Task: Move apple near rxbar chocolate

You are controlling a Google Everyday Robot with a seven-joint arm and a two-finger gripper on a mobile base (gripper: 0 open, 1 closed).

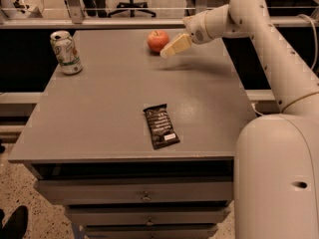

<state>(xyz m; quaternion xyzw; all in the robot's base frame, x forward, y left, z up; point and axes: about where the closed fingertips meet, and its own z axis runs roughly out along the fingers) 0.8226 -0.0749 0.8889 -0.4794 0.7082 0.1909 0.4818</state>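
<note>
Grey and matte, the table [99,108] carried the apple [157,41] close to its far edge and the bar [161,126] flat near the front edge, well apart, with open tabletop between them and a can [66,52] near the far left corner. The cream end effector [169,51] hung just right of the apple, tilted down-left toward it above the surface; whether it touched the fruit could not be told, but it was wide open. The arm [259,29] reached in from the right, its bulky body cut off by the frame and hiding the table's front right corner.
</note>
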